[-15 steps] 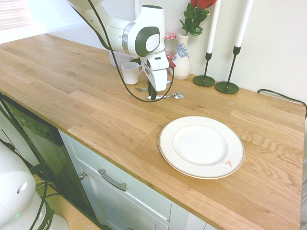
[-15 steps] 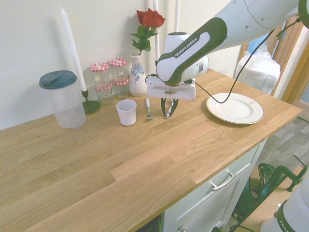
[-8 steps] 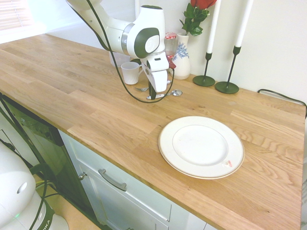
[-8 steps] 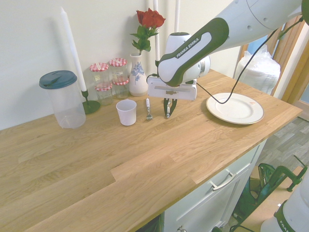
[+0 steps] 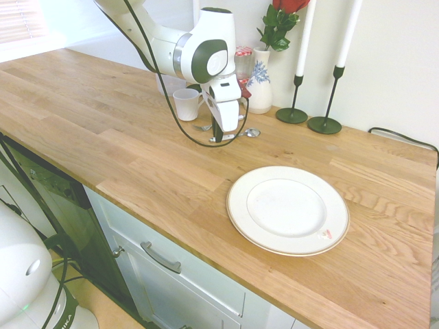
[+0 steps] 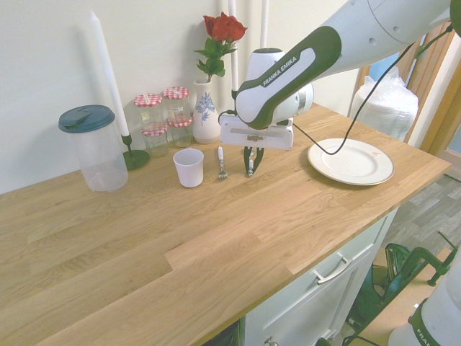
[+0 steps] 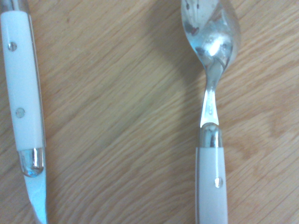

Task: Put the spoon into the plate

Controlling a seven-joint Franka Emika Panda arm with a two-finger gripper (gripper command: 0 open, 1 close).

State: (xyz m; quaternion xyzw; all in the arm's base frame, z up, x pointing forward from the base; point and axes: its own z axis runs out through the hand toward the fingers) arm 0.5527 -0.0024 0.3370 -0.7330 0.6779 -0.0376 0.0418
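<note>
Wooden desk [image 5: 137, 151]: my hand [image 5: 218, 138] has clamped on the spoon [image 5: 241, 135] handle since a second ago, spoon flat beside fork [image 6: 222, 164], plate [image 5: 287, 209] well apart, lift next.

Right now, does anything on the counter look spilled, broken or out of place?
Nothing stands out. The spoon and fork lie flat on the wood, the cup and vase stand upright, and the plate sits bare.

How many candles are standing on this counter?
3. Two white candles stand in dark holders by the wall right of the vase; a third stands behind the lidded plastic container. None seem hidden.
</note>
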